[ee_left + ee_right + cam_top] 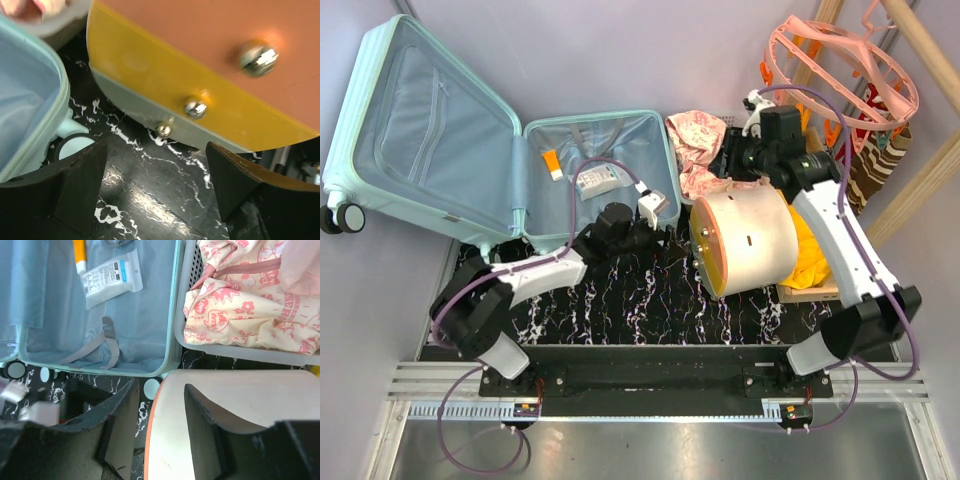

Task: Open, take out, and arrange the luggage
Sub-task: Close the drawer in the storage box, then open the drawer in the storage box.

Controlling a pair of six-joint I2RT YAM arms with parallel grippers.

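Observation:
The luggage (590, 150), pale mint with grey-blue lining, lies open at back left, its lid (430, 130) leaning on the wall. An orange tube (552, 162) and a white packet (592, 182) lie in its base. My left gripper (660, 232) hovers open and empty over the black marble table (150, 200), between the luggage's front wheel (75, 145) and the orange end of a cream cylinder (200, 45). My right gripper (160, 390) is open above the cylinder (240, 395). It straddles the orange rim, with a gap beside the left finger.
A white basket (240, 352) with a pink printed cloth (245, 305) stands behind the cylinder, against the luggage's right side. A pink hanger rack (840, 60), a striped bag (875, 160) and wooden poles fill the back right. Yellow cloth (810, 250) lies under the right arm.

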